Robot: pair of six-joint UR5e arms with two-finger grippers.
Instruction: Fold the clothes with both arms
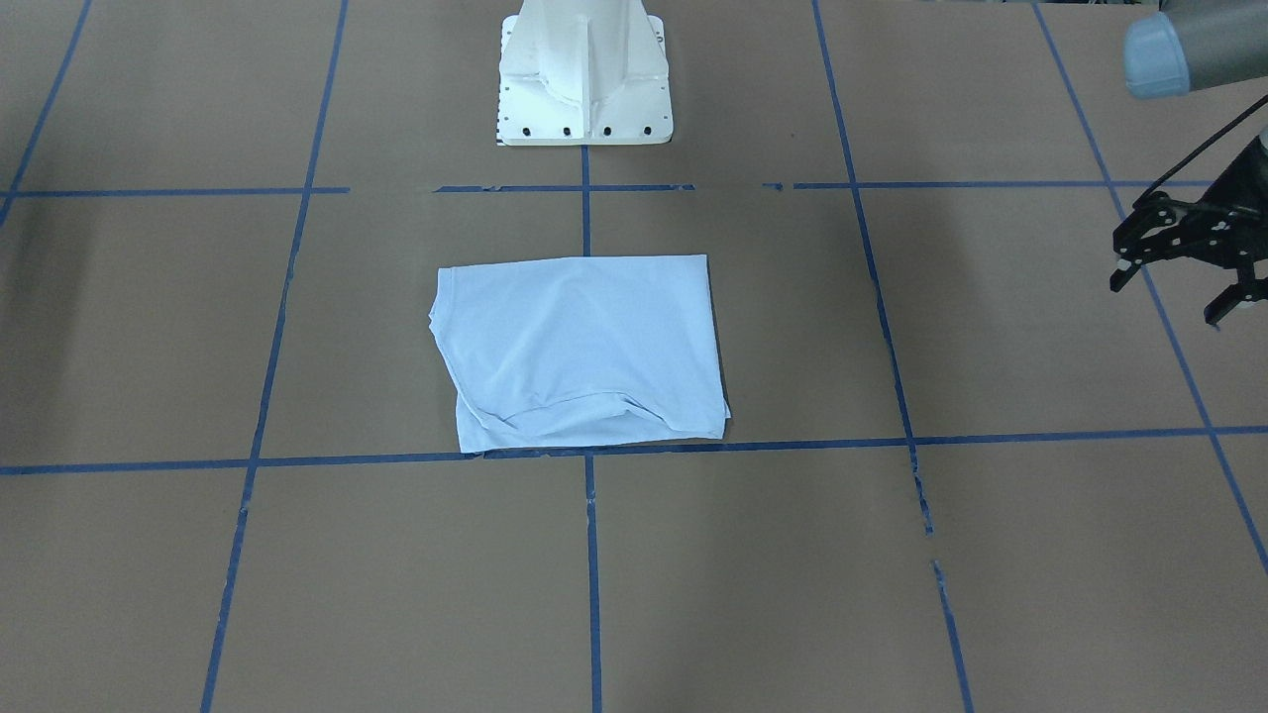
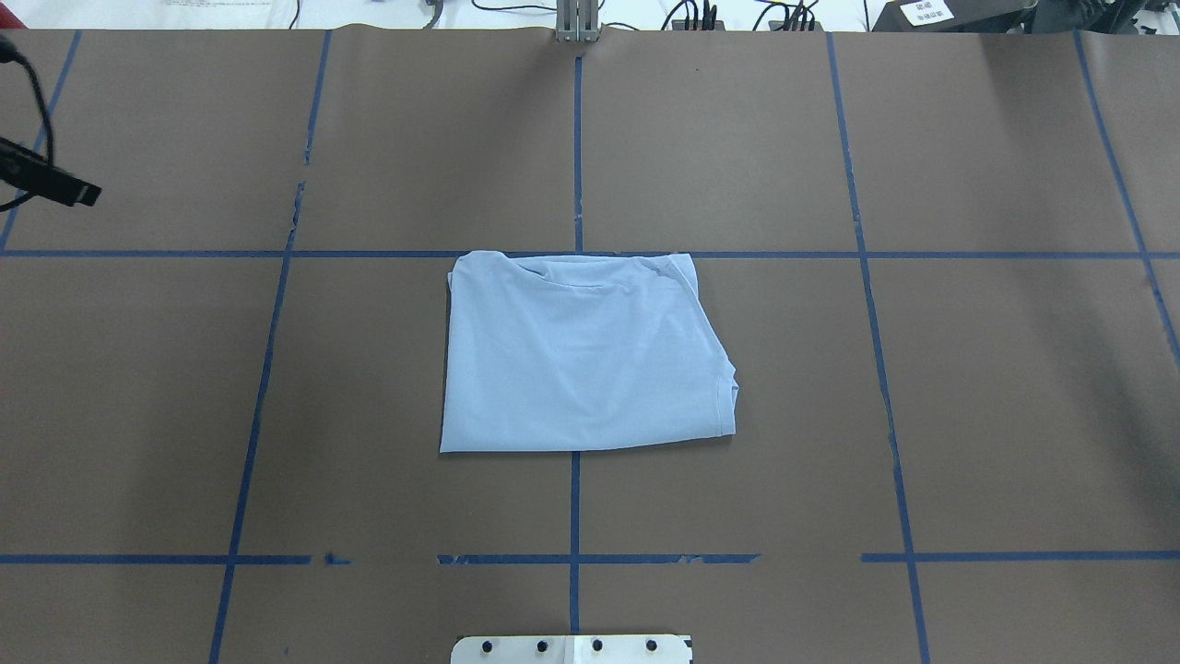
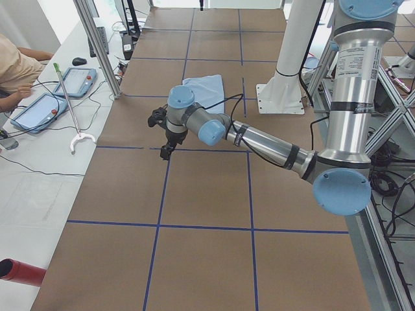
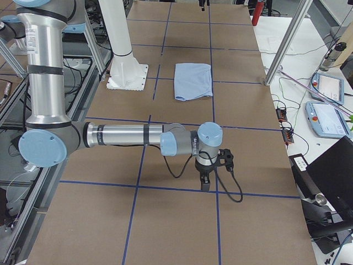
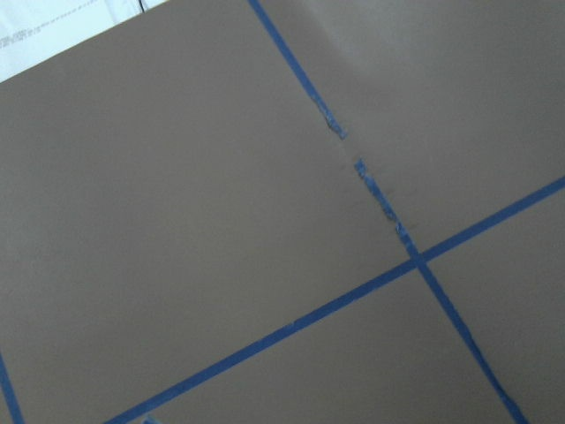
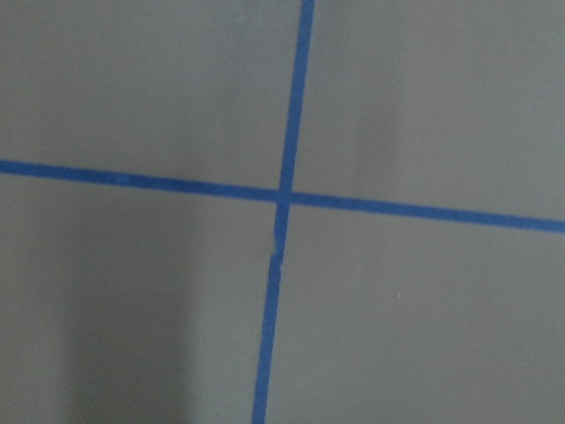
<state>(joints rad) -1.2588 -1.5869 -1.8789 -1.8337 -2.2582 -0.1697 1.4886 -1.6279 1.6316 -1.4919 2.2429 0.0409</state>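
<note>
The clothes are one light blue T-shirt (image 1: 580, 347), folded into a rough rectangle and lying flat at the table's middle (image 2: 581, 360); its print is hidden. My left gripper (image 1: 1166, 297) hovers far off to the shirt's side, near the table's end, with its black fingers spread open and nothing between them. Only a black part of it shows at the overhead view's left edge. My right gripper (image 4: 205, 181) shows only in the exterior right view, low over a tape crossing well away from the shirt; it is open.
The white pedestal base (image 1: 584, 79) stands behind the shirt. Blue tape lines (image 2: 576, 507) grid the brown table. Beside the table are tablets (image 3: 39, 110), a white grabber tool (image 3: 74, 139) and a seated person (image 3: 13, 65).
</note>
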